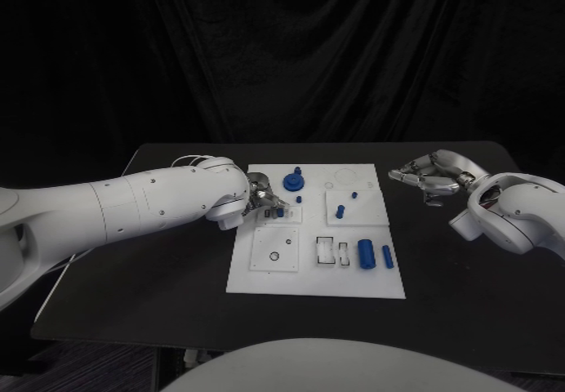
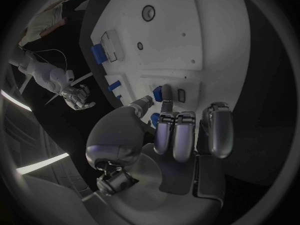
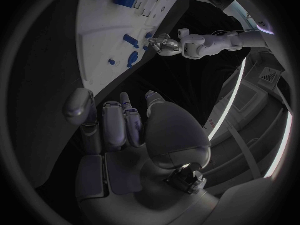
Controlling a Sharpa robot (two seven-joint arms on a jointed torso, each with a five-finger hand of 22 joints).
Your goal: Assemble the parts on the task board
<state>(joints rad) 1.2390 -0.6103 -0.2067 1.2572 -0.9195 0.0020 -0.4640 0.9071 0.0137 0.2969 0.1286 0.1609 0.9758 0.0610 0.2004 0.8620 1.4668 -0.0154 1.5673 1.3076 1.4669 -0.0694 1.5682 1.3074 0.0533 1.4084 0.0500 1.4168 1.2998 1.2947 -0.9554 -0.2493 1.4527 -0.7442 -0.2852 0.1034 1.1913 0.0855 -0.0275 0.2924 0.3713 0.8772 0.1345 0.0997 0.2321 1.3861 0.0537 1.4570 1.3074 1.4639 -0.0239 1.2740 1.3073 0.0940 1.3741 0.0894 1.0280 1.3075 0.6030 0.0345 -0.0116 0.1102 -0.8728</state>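
While the left hand (image 1: pixel 261 201) pinches a small blue part (image 2: pixel 159 92) over the board (image 1: pixel 265 273), lower it squarely; the right hand (image 1: pixel 429 175) rests curled, empty.

Both arms are big, smooth and white. The left arm (image 1: pixel 130 204) has thin wires near its wrist. Each shiny silver hand (image 1: pixel 429 175) has rounded fingers (image 2: pixel 178 135).
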